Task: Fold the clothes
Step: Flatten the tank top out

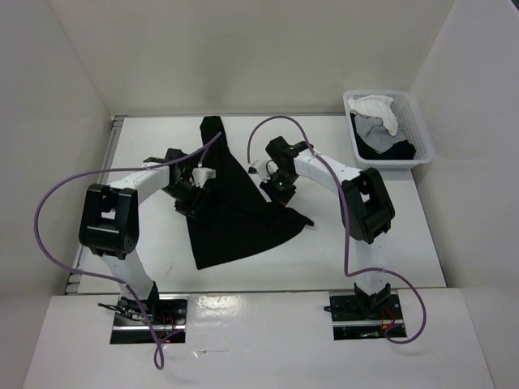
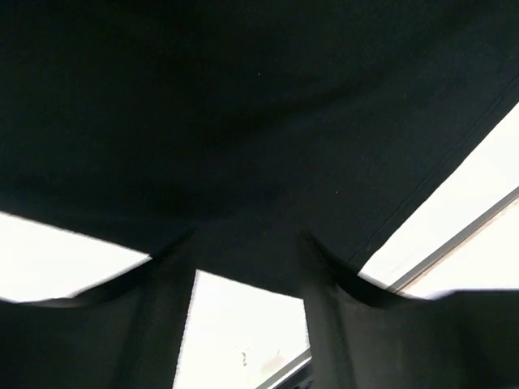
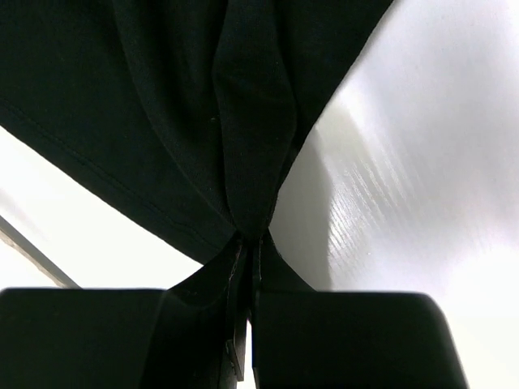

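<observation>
Your right claw [image 3: 248,243] is pinched shut on a fold of the black top [image 1: 235,215], presumably to draw that edge over; your left claw [image 2: 247,259] stands parted, fabric across its tips, unclamped; the top lies rumpled on the surface [image 1: 324,259] between both arms.

The plain black soft-fabric top [image 1: 231,211] lay on the white table [image 1: 365,251]. Behind it and to its right stood a white slatted plastic basket [image 1: 422,139], with a crumpled white cloth [image 1: 377,109] and a grey cloth [image 1: 371,129] inside.
</observation>
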Motion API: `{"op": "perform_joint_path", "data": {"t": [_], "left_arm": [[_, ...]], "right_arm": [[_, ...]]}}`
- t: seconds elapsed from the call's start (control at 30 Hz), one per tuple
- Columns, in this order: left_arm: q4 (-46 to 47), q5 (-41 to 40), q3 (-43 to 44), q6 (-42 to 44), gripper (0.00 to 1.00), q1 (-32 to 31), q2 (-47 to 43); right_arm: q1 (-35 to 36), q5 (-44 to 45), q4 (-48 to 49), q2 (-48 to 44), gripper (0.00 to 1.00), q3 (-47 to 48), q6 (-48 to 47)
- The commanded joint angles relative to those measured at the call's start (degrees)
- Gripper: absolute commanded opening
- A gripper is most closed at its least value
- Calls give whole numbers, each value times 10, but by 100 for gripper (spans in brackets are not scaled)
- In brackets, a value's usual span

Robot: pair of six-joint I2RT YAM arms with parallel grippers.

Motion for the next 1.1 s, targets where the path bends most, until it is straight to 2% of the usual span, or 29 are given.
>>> {"op": "perform_joint_path", "data": {"t": [0.0,0.07,0.1,0.2,0.4,0.53,0.7,0.8,0.9,0.93,1.03,1.07], "left_arm": [[7,28,10,15,51,-3,28],[7,28,10,15,34,-3,34],[7,9,17,4,19,-3,47],[-6,3,29,-2,8,-3,60],[-17,-6,34,-8,6,-3,90],[-17,-11,34,-8,6,-3,90],[-17,-12,39,-8,6,-3,97],[-17,-5,39,-8,6,-3,103],[-17,-5,45,-8,6,-3,103],[-17,-5,45,-8,6,-3,103],[-17,-11,45,-8,6,-3,97],[-17,-11,45,-8,6,-3,97]], "right_arm": [[-4,0,16,-34,0,5,9],[-18,0,22,-39,0,5,9],[-23,0,22,-39,0,0,14],[-55,-17,22,-39,0,0,14],[-128,-36,27,-45,0,0,20],[-162,-36,27,-39,6,-11,25],[-169,-18,44,-39,11,-25,25],[-169,-4,44,-39,21,-25,32],[-174,25,60,-44,35,-30,38],[-174,31,67,-45,43,-30,38],[-186,38,72,-45,51,-30,43],[-186,44,77,-45,51,-30,43]]}}
